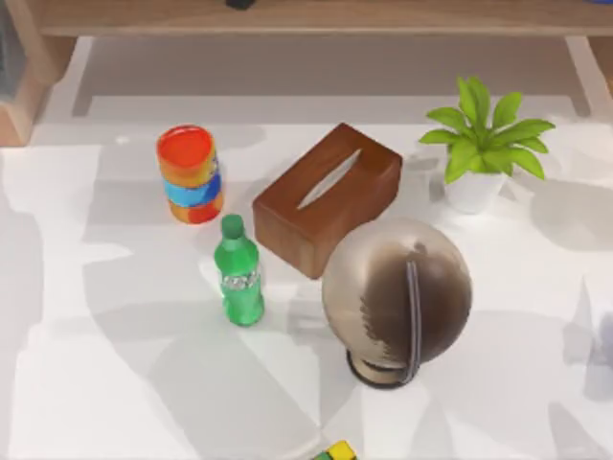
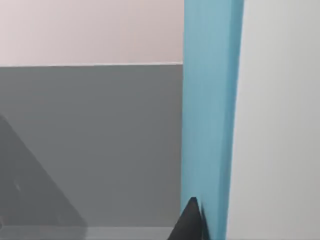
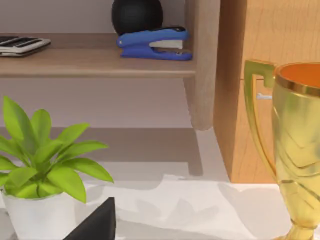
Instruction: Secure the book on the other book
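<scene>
1. Seen from above: a white worktop point(image 1: 115, 383) carrying a striped can point(image 1: 190, 174) toward the left, a green bottle point(image 1: 238, 272) just in front of it, a brown tissue box point(image 1: 328, 197) in the middle, a globe point(image 1: 397, 298) right in front of the box, and a potted plant point(image 1: 486, 144) at the right. Small colourful cube point(image 1: 337, 451) at the near edge.
2. Left wrist view: a blue upright slab point(image 2: 210, 115), possibly a book, though impossible to tell for sure; dark tip of the left pincer point(image 2: 189, 222) touching its lower end. Opening of the pincer impossible to judge.
3. Right wrist view: potted plant point(image 3: 42, 165) on the worktop, a gold trophy point(image 3: 295, 145) apart from it, a blue stapler point(image 3: 154, 44) on a wooden shelf point(image 3: 100, 65) behind. Dark tip of the right pincer point(image 3: 97, 224) near the plant pot; how far open, impossible to tell.
</scene>
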Robot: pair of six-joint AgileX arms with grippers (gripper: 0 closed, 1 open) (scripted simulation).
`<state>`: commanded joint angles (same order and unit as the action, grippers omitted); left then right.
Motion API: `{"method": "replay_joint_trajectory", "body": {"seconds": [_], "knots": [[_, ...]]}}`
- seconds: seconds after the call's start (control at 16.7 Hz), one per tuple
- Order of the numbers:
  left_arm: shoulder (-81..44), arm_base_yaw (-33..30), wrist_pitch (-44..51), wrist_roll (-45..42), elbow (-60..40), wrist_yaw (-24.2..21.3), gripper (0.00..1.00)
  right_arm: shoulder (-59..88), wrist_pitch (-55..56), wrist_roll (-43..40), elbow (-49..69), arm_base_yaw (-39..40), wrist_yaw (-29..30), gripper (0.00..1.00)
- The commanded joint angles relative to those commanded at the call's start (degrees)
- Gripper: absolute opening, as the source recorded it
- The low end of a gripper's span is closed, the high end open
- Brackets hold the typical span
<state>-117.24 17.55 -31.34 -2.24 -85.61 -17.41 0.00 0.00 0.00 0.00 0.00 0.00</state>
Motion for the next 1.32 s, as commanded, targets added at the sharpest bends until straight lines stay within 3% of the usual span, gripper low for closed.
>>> {"method": "replay_joint_trajectory", "body": {"seconds": [0.84,1.08,1.32], "knots": [[2.8,0.1,0.0,0.2,1.9,-2.4,0.00,0.0,0.0,0.0,0.0,0.0,0.0,1.00],[9.2,4.5,0.7,-10.4,3.2,-5.1,0.00,0.0,0.0,0.0,0.0,0.0,0.0,1.00],[16.2,11.3,2.1,-30.1,6.3,-9.1,0.00,0.0,0.0,0.0,0.0,0.0,0.0,1.00]]}}
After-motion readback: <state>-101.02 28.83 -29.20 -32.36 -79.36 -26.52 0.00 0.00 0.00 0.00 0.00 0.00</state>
